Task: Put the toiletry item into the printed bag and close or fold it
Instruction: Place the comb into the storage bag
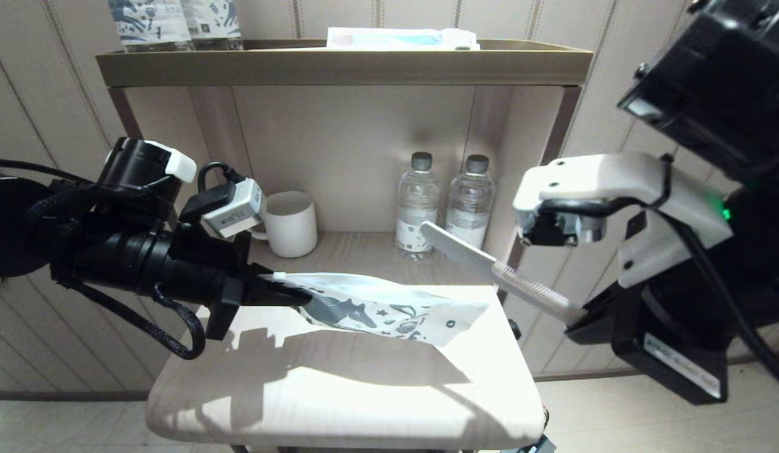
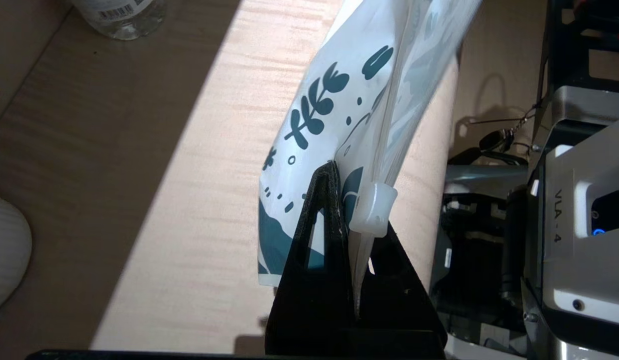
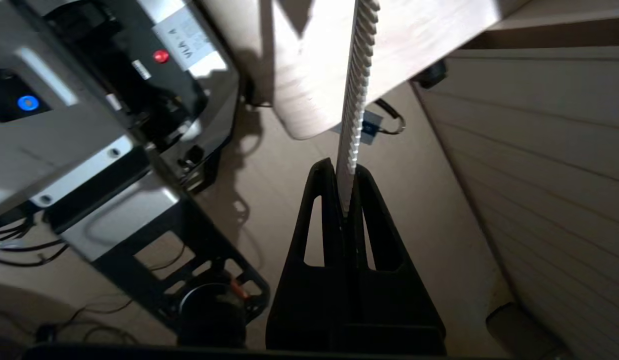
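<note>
**Comb and bag both held, mouth not yet opened**

While the left gripper (image 1: 282, 290) is clenched on one end of the bag (image 1: 389, 309), by its white slider clip (image 2: 372, 209), the pouch hangs out flat above the table (image 1: 339, 390), its far end sagging toward the right edge. The right gripper (image 3: 345, 200) is clamped on the toothed end of the comb (image 1: 490, 267), which slants up and left over the table's right rear corner, its plain handle end leading, above and apart from the bag.

Done well, the step seems to call for the handle tip to meet the bag's opening squarely. Where the mouth lies cannot be told, and with both layers looking pressed together, the comb would likely skid off the outside. Lowering the comb to lie along the bag's length should help, and any slide in should be slow.

Two bottles (image 1: 446, 211) stand on the shelf just behind the comb's tip, a cup (image 1: 292, 223) further left; a backward swing risks knocking the bottles. More bottles and a flat packet (image 1: 399, 39) sit on top.
</note>
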Tool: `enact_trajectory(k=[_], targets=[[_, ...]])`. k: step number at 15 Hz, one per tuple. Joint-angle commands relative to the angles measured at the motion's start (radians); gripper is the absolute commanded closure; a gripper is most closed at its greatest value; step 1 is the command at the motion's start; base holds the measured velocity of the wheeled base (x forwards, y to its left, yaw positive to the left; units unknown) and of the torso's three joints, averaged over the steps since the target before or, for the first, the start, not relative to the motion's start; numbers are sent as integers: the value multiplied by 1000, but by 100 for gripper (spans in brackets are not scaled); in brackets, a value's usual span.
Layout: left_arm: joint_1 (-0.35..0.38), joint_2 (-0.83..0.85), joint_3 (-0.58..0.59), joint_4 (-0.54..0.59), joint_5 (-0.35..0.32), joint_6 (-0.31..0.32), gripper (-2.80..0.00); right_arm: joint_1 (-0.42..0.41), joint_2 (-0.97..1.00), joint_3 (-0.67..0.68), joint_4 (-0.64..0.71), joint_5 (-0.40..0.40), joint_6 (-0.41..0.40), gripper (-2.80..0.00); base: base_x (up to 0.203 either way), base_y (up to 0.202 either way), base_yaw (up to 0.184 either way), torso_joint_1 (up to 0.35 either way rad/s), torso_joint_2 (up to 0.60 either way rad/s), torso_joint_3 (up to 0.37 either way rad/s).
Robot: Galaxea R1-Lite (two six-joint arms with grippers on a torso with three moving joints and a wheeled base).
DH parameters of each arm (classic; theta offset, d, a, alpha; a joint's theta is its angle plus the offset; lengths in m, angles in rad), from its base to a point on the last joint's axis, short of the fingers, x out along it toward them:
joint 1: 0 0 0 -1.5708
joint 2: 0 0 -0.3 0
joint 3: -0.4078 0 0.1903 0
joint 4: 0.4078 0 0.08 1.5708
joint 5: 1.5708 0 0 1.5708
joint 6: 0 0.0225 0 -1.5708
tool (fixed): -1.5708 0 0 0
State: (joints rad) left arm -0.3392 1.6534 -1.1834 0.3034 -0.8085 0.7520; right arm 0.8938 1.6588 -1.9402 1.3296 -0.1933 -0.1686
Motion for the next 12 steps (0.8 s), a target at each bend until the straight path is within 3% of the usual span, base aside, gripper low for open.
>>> enact_trajectory(k=[1,4,6,8,12], targets=[[-3,6,2,2,-4,4,0,-4,49,0,11,16,19,0,0,0,0,0,0,0],[-6,15,1,2,-4,9,0,1,52,-1,24,21,9,0,0,0,0,0,0,0],[-25,29,10,2,5,16,0,2,48,-2,99,21,-44,0,0,0,0,0,0,0],[-41,48,0,2,60,56,0,0,34,-3,184,14,-122,0,0,0,0,0,0,0],[-47,49,-12,5,87,70,0,-4,18,-3,199,-97,-203,0,0,0,0,0,0,0]])
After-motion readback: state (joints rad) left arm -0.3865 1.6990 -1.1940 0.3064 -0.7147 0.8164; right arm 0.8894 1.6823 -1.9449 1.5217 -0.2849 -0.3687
